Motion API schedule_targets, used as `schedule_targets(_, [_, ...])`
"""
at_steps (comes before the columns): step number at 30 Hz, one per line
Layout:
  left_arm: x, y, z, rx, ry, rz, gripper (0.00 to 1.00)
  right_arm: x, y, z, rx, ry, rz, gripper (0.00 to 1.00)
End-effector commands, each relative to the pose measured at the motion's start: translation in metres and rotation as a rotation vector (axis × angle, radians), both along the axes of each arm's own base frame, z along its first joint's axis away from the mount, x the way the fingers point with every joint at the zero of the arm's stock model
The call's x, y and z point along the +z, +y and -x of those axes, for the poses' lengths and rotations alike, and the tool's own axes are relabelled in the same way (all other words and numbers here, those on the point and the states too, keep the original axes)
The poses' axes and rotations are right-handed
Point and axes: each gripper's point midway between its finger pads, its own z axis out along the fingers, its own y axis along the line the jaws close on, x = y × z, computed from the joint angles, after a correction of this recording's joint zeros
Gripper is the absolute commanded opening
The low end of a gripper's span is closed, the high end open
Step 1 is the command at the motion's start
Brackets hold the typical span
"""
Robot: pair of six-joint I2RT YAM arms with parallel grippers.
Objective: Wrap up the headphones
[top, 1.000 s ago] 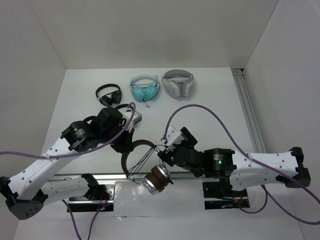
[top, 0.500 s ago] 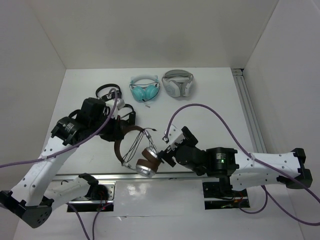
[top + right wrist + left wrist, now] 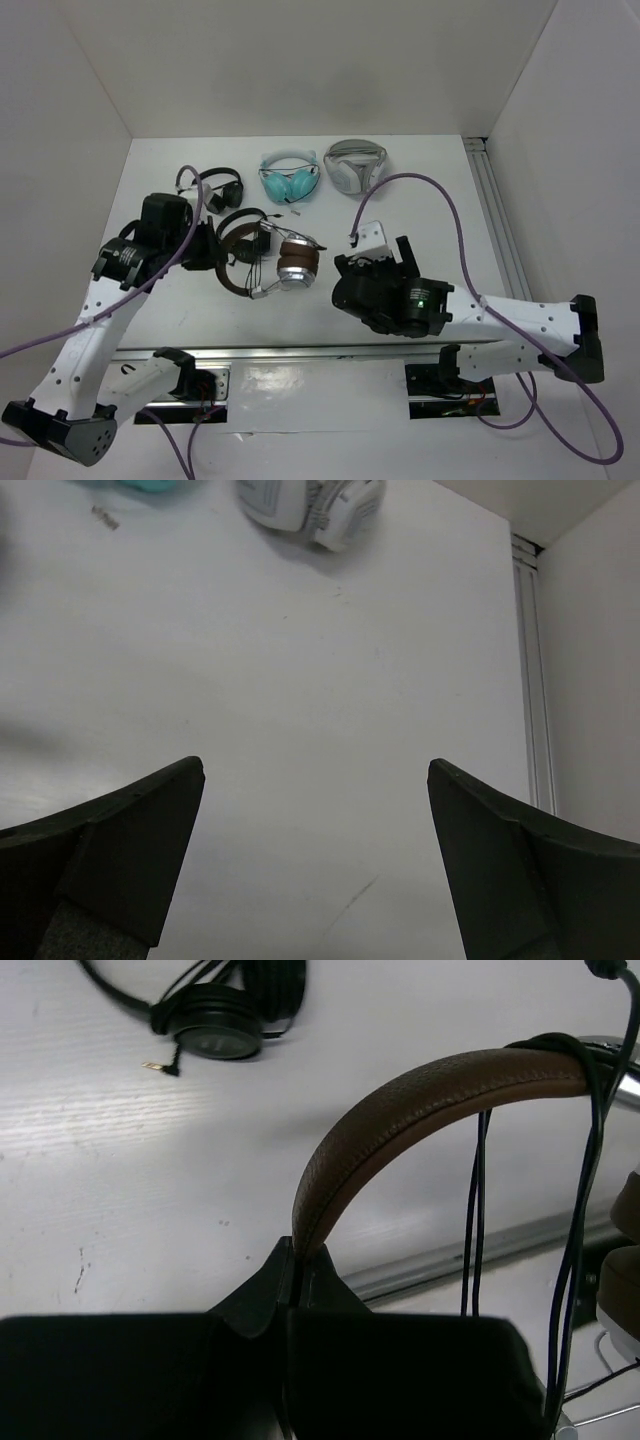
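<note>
Clamping the headphones [image 3: 297, 262] by the headband [image 3: 400, 1110] in the left gripper [image 3: 293, 1260], with cable [image 3: 476, 1220] strands just right of it. Holding nothing in the right gripper [image 3: 315, 770], spread wide.

One brown headphones pair [image 3: 296, 264], two black pairs [image 3: 231, 189], one teal pair [image 3: 289, 182], one white-grey pair [image 3: 355, 168].

The left arm [image 3: 95, 315] rises from its base and leans toward the table's far side, wrist bent to the right. The left gripper [image 3: 297, 1265] has its jaws pinched tight on the brown band of the headphones [image 3: 400, 1110]. The right arm [image 3: 510, 320] stretches low to the left, and the right gripper [image 3: 315, 770] points away with its fingers [image 3: 130, 830] spread wide, holding nothing.
</note>
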Motion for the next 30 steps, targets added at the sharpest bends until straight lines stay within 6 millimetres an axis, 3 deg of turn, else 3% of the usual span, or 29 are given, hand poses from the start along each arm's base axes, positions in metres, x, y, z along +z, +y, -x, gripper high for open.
schedule_targets(1, [0.007,0.017,-0.017,0.201,-0.063,0.042,0.00,0.043,-0.028,-0.005,-0.159,-0.123,-0.178,1.00])
schedule_targets(6, [-0.023,0.040,-0.011,0.408,-0.017,0.036,0.00,0.062,-0.028,0.000,-0.079,-0.112,-0.316,1.00])
schedule_targets(9, [-0.041,0.047,-0.006,0.495,0.008,0.042,0.00,0.059,-0.028,0.003,-0.055,-0.096,-0.351,1.00])
schedule_targets(13, [-0.042,0.068,-0.005,0.636,-0.020,0.034,0.00,0.050,-0.023,0.003,-0.033,-0.072,-0.319,1.00])
schedule_targets(19, [-0.050,0.077,-0.007,0.712,0.023,0.032,0.00,0.038,-0.010,0.002,-0.017,-0.039,-0.280,1.00])
schedule_targets(28, [-0.074,0.128,-0.004,1.064,0.112,-0.019,0.00,0.033,0.026,0.005,0.081,0.014,-0.373,1.00])
schedule_targets(30, [-0.069,0.139,-0.010,1.125,0.117,-0.012,0.00,0.029,0.029,0.005,0.087,0.024,-0.361,1.00])
